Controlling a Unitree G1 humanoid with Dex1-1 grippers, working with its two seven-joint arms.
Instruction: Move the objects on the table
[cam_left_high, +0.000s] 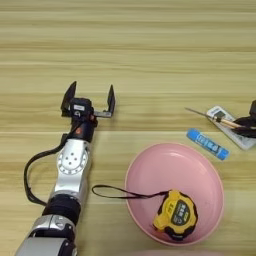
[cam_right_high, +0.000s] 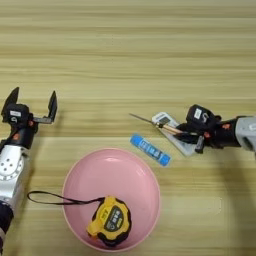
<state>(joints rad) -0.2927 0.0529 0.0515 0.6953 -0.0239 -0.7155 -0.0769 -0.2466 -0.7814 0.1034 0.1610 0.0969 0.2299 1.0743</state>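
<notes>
Seen from above: a broad tan wood-grain tabletop with long horizontal plank stripes, filling both views.

Left end effector at mid-left, at the tip of a silver and black arm rising from the lower left corner; its two black fingers spread wide, holding nothing, above bare wood.

Right end effector at the right edge, reaching in from the right. Shown whole only in the right eye view, with its black body and grey forearm; in the left eye view just a dark sliver at the picture's edge. Fingers pressed together, pinching the orange handle of a thin screwdriver, whose slim metal shaft points up and to the left, tilted a little.

Directly under that shaft and end effector, a white remote lying flat at an angle, partly hidden by the fingers.

Just beside the remote, toward the lower left, a small blue tube with a white label, lying diagonally, apart from the remote.

Below centre, a shallow round pink bowl. Inside it, near the front rim, a yellow-and-black tape measure lying face up. Its black cord trailing over the bowl's left rim onto the wood, ending in a loop near the left arm.
</notes>
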